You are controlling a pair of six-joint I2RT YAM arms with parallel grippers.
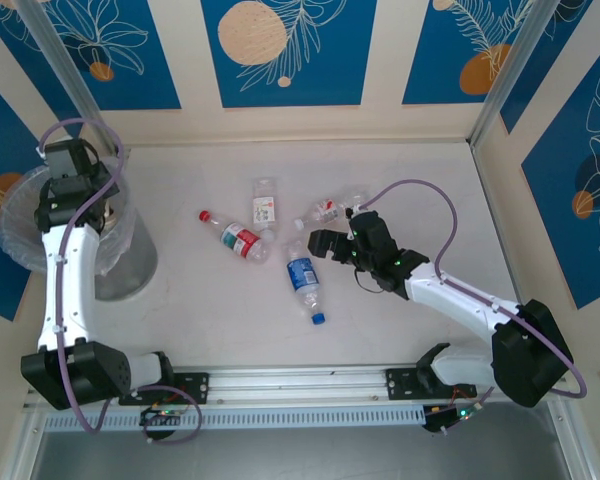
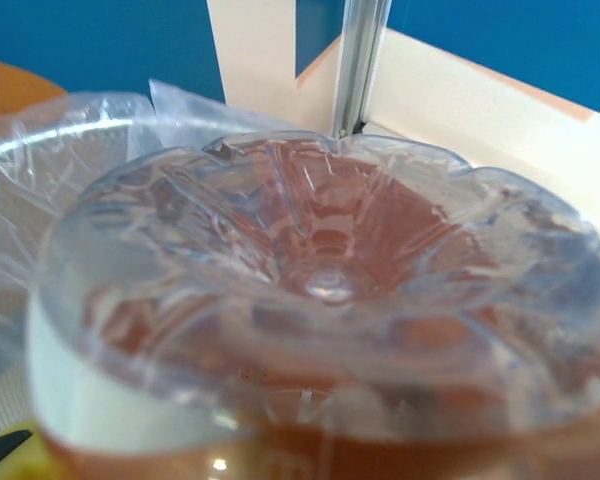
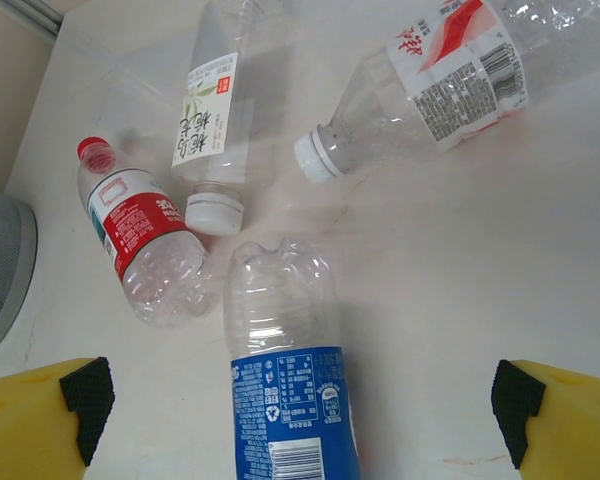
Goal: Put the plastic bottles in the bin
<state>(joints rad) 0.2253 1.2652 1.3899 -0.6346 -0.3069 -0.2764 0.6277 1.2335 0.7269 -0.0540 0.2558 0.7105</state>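
The left tool (image 1: 80, 207) is clenched on one clear bottle (image 2: 320, 270), whose ribbed base faces the wrist camera. It hangs above the bin (image 1: 15, 228), over the crinkly bag (image 2: 50, 140) that lines it. The right tool (image 3: 300, 400) is released, its jaws spread wide. It hovers low over the blue-label bottle (image 3: 290, 410), and the jaws stand apart from that bottle on both sides.

Four bottles lie flat on the worktop (image 1: 430, 180):
- the blue-label one
- a red-label bottle (image 3: 140, 240) with a red cap
- a white-label bottle (image 3: 215, 120) with a white cap
- a red-and-white-label bottle (image 3: 450, 70)

With the grasped one, that makes five bottles and one bin. The white-label bottle's cap lies just beside the blue-label bottle's base, and the red-label bottle is close on the same side.
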